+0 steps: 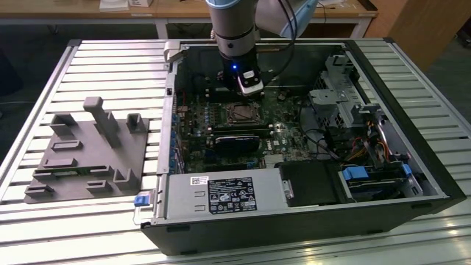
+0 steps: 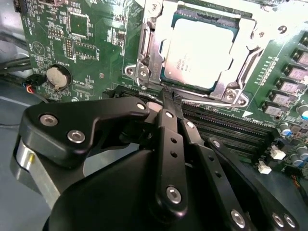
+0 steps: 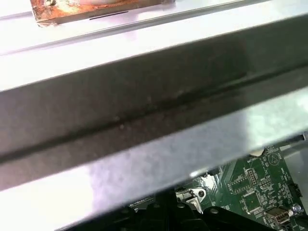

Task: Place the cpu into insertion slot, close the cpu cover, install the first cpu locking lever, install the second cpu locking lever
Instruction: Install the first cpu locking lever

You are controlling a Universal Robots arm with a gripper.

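Note:
In the second wrist view the cpu [image 2: 199, 48] lies in the insertion slot [image 2: 240, 19], its dull silver top showing through the window of the cpu cover [image 2: 150, 45], which lies flat over it. A thin metal lever [image 2: 211, 100] runs along the socket edge nearest the gripper. My gripper [image 2: 169, 97] has its black fingers [image 2: 166, 125] pressed together, tips right at that edge of the socket. In the exterior view the gripper [image 1: 250, 93] hangs just behind the socket [image 1: 239, 114] inside the open computer case.
A grey power-supply box [image 1: 220, 194] sits at the case's front. A black memory module [image 1: 237, 141] lies in front of the socket, with a drive cage [image 1: 346, 99] toward the exterior view's right. A grey fixture with posts [image 1: 88, 154] stands on the slatted table. Memory slots [image 2: 231, 132] adjoin the socket.

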